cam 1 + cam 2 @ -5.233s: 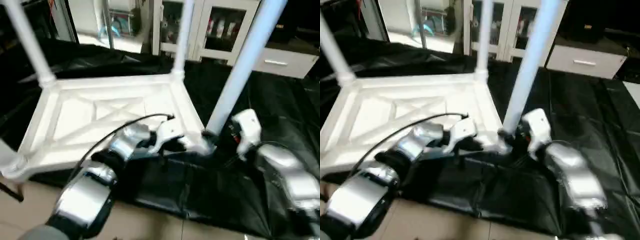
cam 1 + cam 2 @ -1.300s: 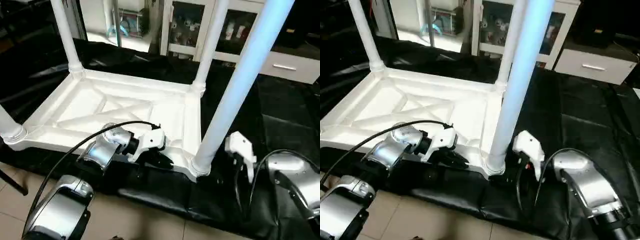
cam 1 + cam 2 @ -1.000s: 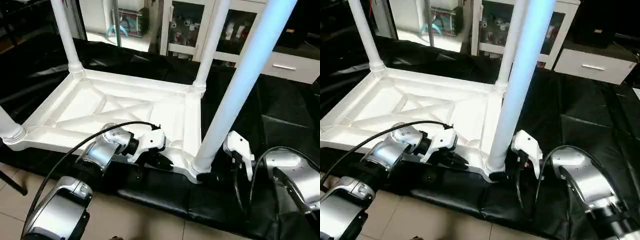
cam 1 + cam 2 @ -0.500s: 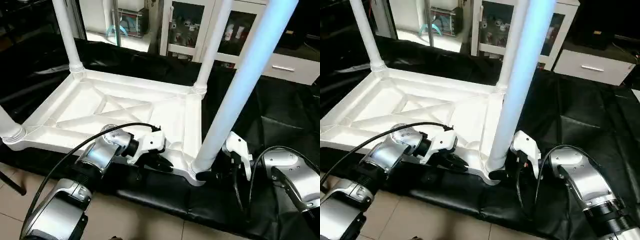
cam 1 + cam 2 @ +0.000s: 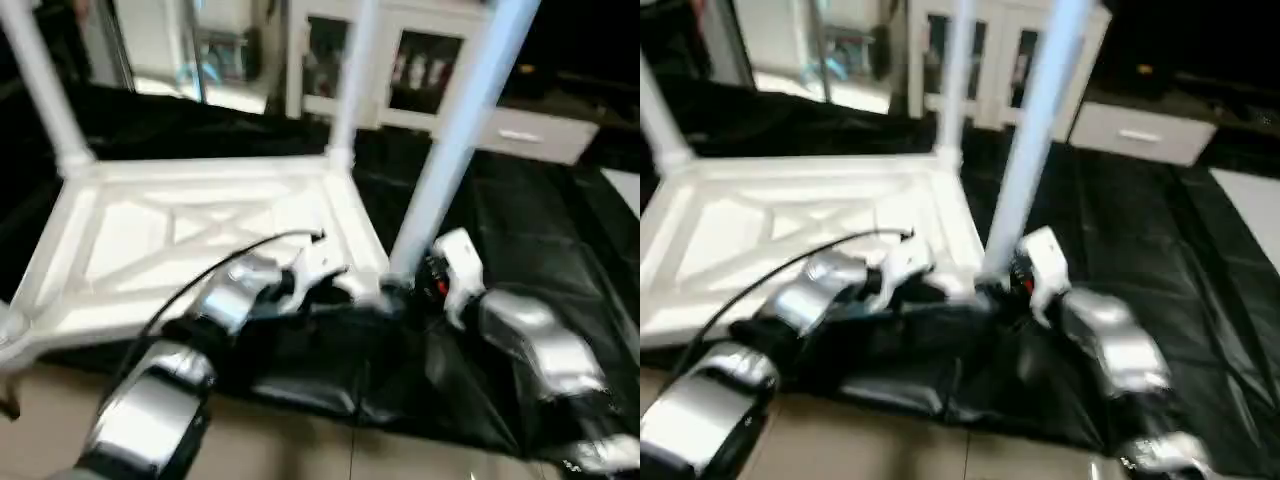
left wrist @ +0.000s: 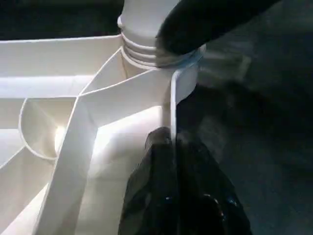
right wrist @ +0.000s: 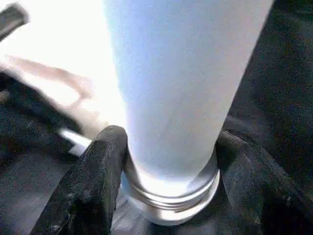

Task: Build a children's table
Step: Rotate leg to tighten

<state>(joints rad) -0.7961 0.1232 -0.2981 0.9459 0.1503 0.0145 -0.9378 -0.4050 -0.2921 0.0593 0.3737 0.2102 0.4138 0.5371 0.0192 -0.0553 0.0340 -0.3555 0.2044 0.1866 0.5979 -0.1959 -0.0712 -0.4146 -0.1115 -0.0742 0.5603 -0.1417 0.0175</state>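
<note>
Seating the last leg: where it could slip

Sitting upside down on the black sheet on the work table, the tabletop shows its X-ribbed underside, with legs standing in its corner sockets. The near-right leg is the one being worked. The right gripper is clamped around its ribbed base, just above the socket. The left gripper is pinched narrow on the tabletop's thin rim wall right beside that corner. My guess: if the leg gets pushed off-axis it jams crooked, and that thin rim grip could let the tabletop skid on the slick sheet.
</note>
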